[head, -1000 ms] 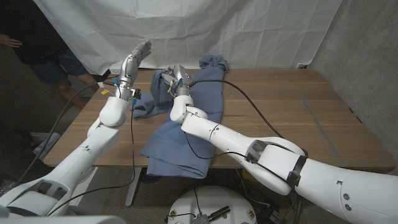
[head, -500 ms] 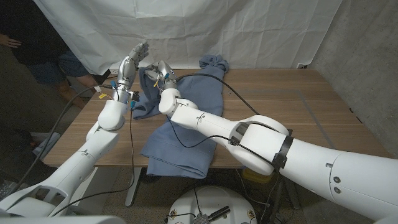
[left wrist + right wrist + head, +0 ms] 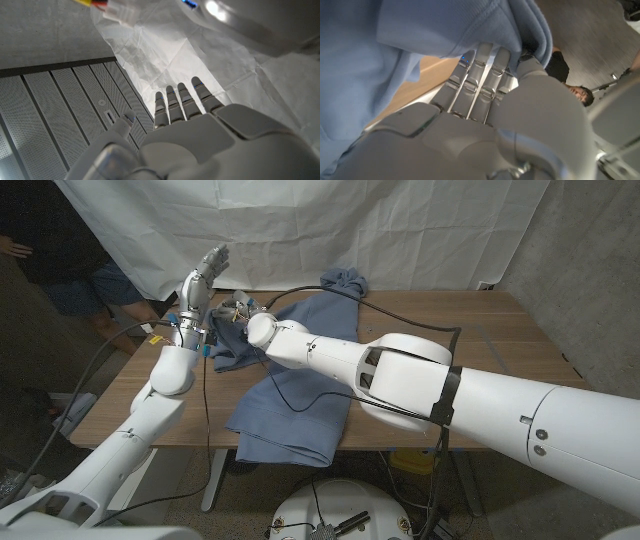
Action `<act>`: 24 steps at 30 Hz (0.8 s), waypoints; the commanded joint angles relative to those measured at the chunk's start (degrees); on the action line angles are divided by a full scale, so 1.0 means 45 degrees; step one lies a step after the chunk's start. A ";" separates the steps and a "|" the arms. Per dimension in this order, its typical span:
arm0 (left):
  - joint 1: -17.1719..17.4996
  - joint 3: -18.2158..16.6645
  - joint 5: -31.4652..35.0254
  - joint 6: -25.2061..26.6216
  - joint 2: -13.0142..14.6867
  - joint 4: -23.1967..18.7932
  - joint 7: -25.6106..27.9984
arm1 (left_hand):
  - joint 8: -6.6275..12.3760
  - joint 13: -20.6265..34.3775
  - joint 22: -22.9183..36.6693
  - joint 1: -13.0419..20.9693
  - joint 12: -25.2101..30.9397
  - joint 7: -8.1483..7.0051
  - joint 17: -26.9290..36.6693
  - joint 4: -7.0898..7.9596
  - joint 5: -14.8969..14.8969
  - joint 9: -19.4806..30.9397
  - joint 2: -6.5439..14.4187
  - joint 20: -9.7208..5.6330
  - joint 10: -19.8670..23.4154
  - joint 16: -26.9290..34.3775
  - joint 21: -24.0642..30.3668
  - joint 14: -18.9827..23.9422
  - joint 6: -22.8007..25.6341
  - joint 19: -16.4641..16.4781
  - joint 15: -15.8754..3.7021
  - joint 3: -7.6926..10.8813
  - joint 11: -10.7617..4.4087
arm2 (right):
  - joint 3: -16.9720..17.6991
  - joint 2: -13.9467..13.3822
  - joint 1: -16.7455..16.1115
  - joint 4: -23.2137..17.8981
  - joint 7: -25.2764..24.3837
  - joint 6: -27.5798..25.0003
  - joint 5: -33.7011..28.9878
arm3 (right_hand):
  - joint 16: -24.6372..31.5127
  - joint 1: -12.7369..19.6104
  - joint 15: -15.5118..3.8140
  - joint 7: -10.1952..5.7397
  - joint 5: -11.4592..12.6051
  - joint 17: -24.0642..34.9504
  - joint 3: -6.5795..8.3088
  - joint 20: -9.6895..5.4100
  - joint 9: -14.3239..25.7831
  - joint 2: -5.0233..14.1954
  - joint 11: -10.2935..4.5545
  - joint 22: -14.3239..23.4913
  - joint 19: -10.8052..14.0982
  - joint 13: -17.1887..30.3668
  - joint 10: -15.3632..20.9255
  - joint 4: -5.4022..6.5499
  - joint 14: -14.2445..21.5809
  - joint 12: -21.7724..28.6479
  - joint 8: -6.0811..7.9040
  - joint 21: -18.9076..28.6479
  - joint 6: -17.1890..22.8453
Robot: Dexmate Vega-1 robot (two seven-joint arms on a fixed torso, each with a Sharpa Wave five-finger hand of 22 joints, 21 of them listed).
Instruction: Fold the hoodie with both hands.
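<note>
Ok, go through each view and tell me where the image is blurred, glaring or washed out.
Head view: evenly lit and sharp, white backdrop bright but not blown out. Left wrist view: glare at the top, left hand soft from closeness. Right wrist view: hoodie and right hand very close, slightly soft; dim background.

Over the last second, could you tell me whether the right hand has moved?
Yes. The right hand has carried the hoodie cloth toward the table's left side, closing on the left hand.
</note>
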 commanded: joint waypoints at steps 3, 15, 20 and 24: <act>0.2047 -0.2685 0.2908 0.1785 -0.0297 -0.2183 0.3296 | 0.0004 0.0049 0.0043 0.0116 -0.0078 -0.0118 0.0021 -0.0101 0.0050 0.0001 0.0812 0.0133 -0.0291 -0.0144 -0.0109 -0.0334 -0.0162 -0.0118 0.0015 0.0070 -0.0060 | -0.1016 0.0064 0.0691 0.0214 0.1357 -0.1034 0.0969 | 0.0082 0.0023 -0.0983 0.0379 -0.0014 0.0014 -0.0046 0.0095 0.0026 0.0143 0.0047 0.0023 0.0104 0.0005 0.0094 0.0006 0.0032 0.0078 0.0032 0.0131 0.0515; 0.3003 -0.3450 0.2752 0.2859 -0.0293 -0.2590 0.3810 | 0.0018 0.0046 0.0040 0.0155 -0.0054 -0.0111 0.0018 -0.0131 0.0052 -0.0001 0.0818 0.0146 -0.0333 -0.0106 -0.0136 -0.0358 -0.0188 -0.0144 -0.0011 0.0104 -0.0031 | -0.0295 0.0078 0.0394 0.0080 0.0228 -0.1034 -0.0618 | 0.0008 0.0096 -0.0998 0.0396 -0.0003 0.0005 -0.0063 0.0032 0.0019 0.0123 0.0012 0.0043 0.0455 -0.0050 0.0107 -0.0013 0.0111 0.0060 -0.0047 0.0377 0.0596; 0.3387 -0.3730 0.2814 0.2851 -0.0369 -0.2827 0.4025 | 0.0026 0.0044 0.0040 0.0171 -0.0037 -0.0098 0.0017 -0.0141 0.0053 -0.0002 0.0822 0.0119 -0.0336 -0.0081 -0.0138 -0.0341 -0.0197 -0.0126 -0.0024 0.0120 -0.0009 | -0.0681 0.0123 0.0358 -0.0030 0.0228 -0.1034 -0.0618 | 0.0241 0.0096 -0.0887 0.0340 -0.0238 0.0118 -0.0309 0.0005 -0.0042 0.0550 -0.0033 0.0100 0.0567 -0.0391 -0.0654 0.0132 -0.0032 -0.0448 -0.0682 0.0662 -0.0381; 0.3627 -0.4078 0.2975 0.3023 -0.0451 -0.2964 0.4298 | 0.0028 0.0044 0.0040 0.0180 -0.0029 -0.0105 0.0016 -0.0147 0.0053 -0.0003 0.0825 0.0120 -0.0339 -0.0072 -0.0137 -0.0336 -0.0206 -0.0114 -0.0025 0.0130 -0.0052 | -0.1029 0.0123 0.0439 -0.0103 0.0228 -0.1034 -0.0618 | 0.0004 -0.0066 -0.0769 0.0216 -0.0461 -0.0248 -0.0516 0.0043 -0.0077 0.0789 0.0110 0.0120 0.0489 -0.0931 -0.1580 0.0279 -0.0572 -0.1255 -0.1380 0.0895 -0.1494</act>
